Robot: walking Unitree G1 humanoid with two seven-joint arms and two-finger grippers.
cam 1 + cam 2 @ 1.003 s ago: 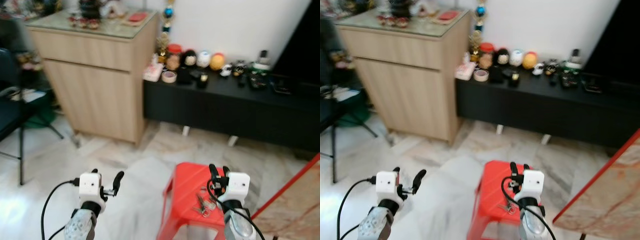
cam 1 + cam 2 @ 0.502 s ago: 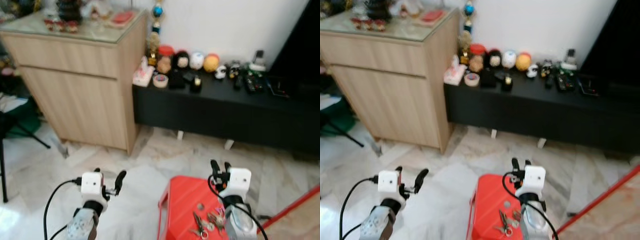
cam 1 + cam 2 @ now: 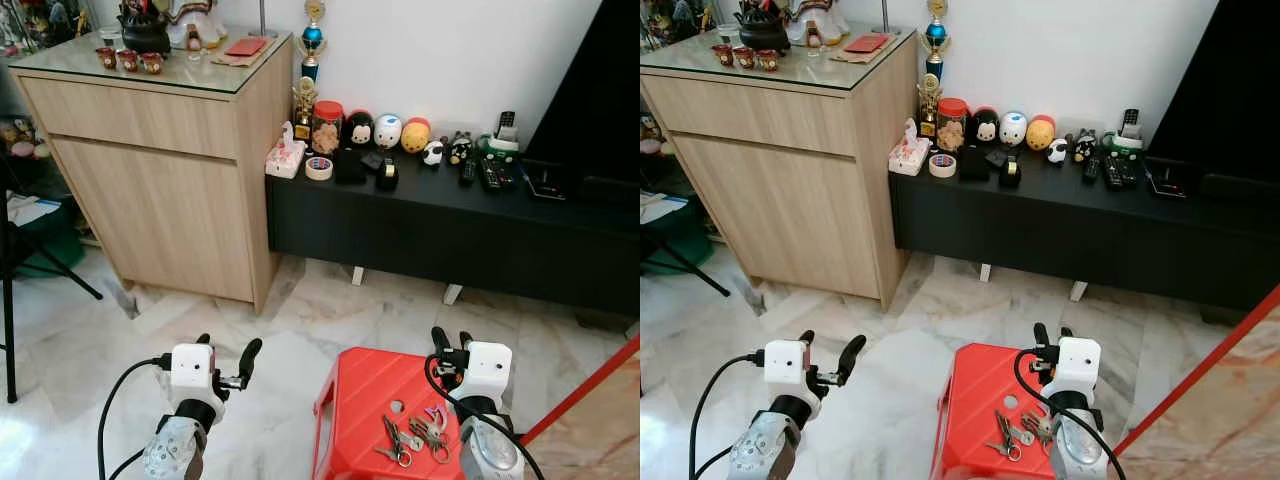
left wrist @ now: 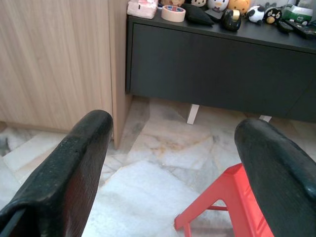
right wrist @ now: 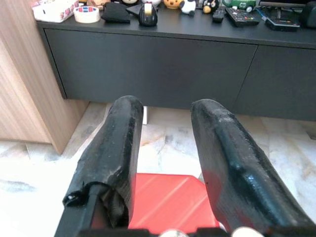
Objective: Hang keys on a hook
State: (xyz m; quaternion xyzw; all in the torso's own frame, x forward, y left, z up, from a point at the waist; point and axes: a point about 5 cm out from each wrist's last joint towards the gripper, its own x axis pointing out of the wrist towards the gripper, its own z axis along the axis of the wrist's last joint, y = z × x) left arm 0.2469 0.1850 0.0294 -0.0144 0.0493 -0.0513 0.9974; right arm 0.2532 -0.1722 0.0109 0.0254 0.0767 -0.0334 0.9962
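A humanoid robot looks down at a marble floor in a living room. A bunch of keys (image 3: 415,438) lies flat on top of a red plastic stool (image 3: 352,400), spread toward the stool's near right corner, its longer keys pointing roughly away from the robot. The right gripper (image 3: 451,341) hovers just above the stool's far right edge, its two black fingers a small gap apart and holding nothing. The keys lie below and behind those fingertips, close to the right wrist, so that arm is clearly the nearer one and would likely need to draw back and tip downward to reach them. The left gripper (image 3: 227,361) hangs over bare floor to the left of the stool, fingers spread wide and empty, well apart from the keys. Beyond stand a wooden cabinet (image 3: 170,180) and a low black sideboard (image 3: 440,230) lined with small figurines. No hook can be made out.
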